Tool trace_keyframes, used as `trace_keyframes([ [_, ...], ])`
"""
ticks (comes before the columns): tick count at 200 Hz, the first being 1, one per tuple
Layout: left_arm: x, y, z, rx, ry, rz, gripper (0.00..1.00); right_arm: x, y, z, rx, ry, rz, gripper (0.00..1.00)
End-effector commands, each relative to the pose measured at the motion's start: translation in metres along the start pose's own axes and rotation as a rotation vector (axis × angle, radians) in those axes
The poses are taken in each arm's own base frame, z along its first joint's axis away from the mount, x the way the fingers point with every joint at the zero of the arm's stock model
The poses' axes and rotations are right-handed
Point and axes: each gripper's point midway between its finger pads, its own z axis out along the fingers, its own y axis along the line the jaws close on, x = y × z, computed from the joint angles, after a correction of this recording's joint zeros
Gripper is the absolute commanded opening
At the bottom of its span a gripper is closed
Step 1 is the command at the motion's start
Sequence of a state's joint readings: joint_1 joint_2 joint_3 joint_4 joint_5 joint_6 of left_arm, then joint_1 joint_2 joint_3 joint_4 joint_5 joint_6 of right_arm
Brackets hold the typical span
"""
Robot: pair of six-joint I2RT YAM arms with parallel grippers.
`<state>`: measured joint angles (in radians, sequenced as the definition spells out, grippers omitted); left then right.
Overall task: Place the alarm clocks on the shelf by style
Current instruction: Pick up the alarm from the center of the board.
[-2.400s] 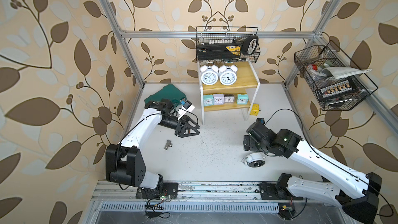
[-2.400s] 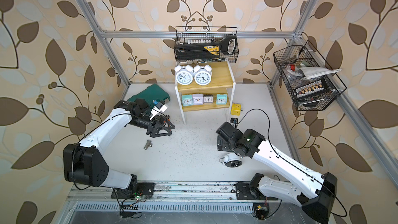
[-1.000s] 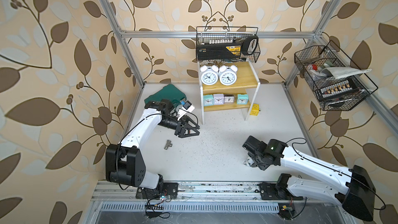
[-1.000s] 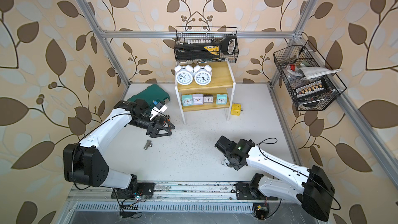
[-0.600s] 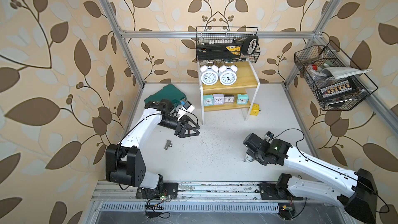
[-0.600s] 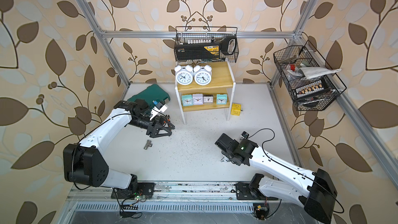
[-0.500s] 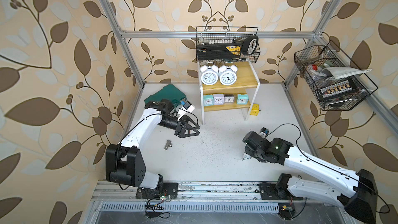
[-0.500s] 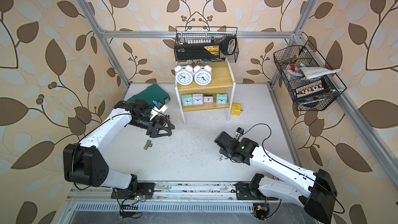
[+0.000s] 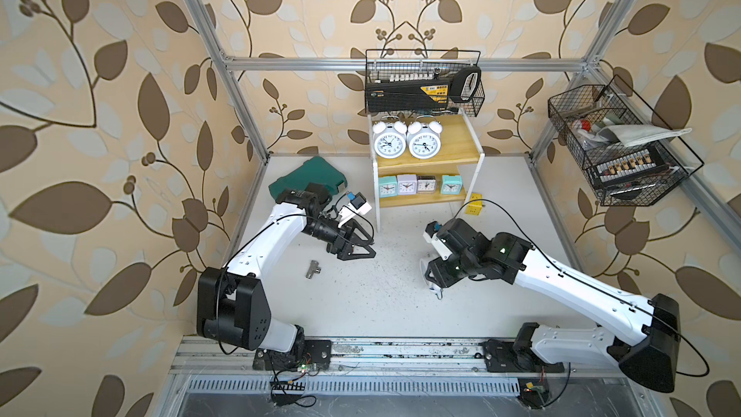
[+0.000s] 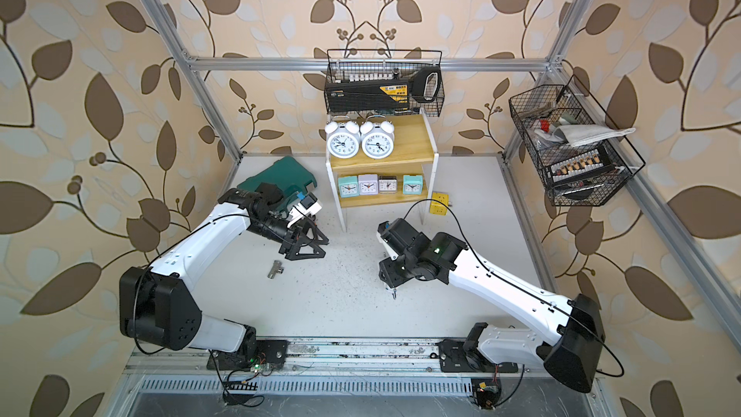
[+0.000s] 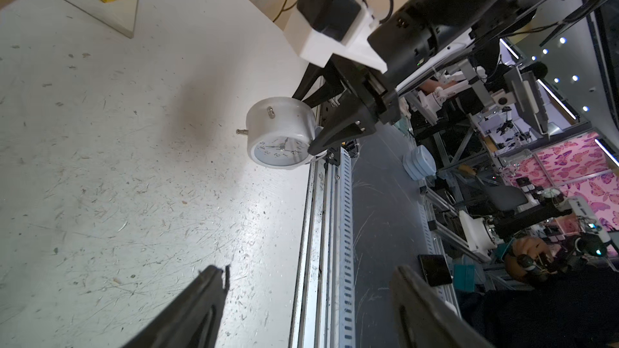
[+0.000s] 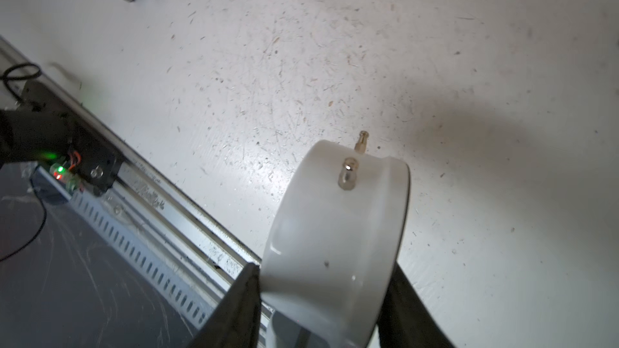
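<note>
The shelf stands at the back. Two round white twin-bell alarm clocks sit on its top board. Mint, lilac, clear and teal square clocks line the lower board. My right gripper is shut on a third round white clock, held above the table with its metal feet pointing away from the wrist. The left wrist view shows its face. My left gripper hangs open and empty, left of the shelf.
A yellow cube lies by the shelf's right leg. A green case sits behind the left arm, and a metal tee fitting lies near it. Black wire baskets hang on the walls.
My right gripper came down on the round clock lying near the front edge, closed on it and lifted it up and toward the middle of the table. The left arm has stayed put.
</note>
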<state>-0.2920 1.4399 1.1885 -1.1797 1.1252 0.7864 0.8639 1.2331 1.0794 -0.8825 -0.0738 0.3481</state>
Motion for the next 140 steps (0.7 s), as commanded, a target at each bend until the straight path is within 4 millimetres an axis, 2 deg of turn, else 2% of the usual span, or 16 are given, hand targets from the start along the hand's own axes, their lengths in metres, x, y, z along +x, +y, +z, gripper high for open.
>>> trace_keyframes([
  [1, 0.005, -0.005, 0.004, -0.034, 0.042, 0.046, 0.82, -0.006, 0.033, -0.016, -0.168, 0.004, -0.203, 0.38],
  [47, 0.014, -0.020, 0.017, 0.018, 0.111, 0.097, 0.85, -0.015, 0.076, -0.028, -0.436, -0.018, -0.319, 0.37],
  [119, 0.012, -0.031, 0.029, 0.085, 0.123, 0.106, 0.84, -0.031, 0.101, -0.036, -0.717, -0.030, -0.337, 0.37],
  [122, 0.014, -0.025, 0.032, 0.093, 0.133, 0.080, 0.84, -0.031, 0.103, -0.037, -0.726, -0.031, -0.340, 0.37],
  [140, 0.014, -0.026, 0.036, 0.108, 0.140, 0.072, 0.83, -0.034, 0.109, -0.040, -0.772, -0.042, -0.355, 0.37],
])
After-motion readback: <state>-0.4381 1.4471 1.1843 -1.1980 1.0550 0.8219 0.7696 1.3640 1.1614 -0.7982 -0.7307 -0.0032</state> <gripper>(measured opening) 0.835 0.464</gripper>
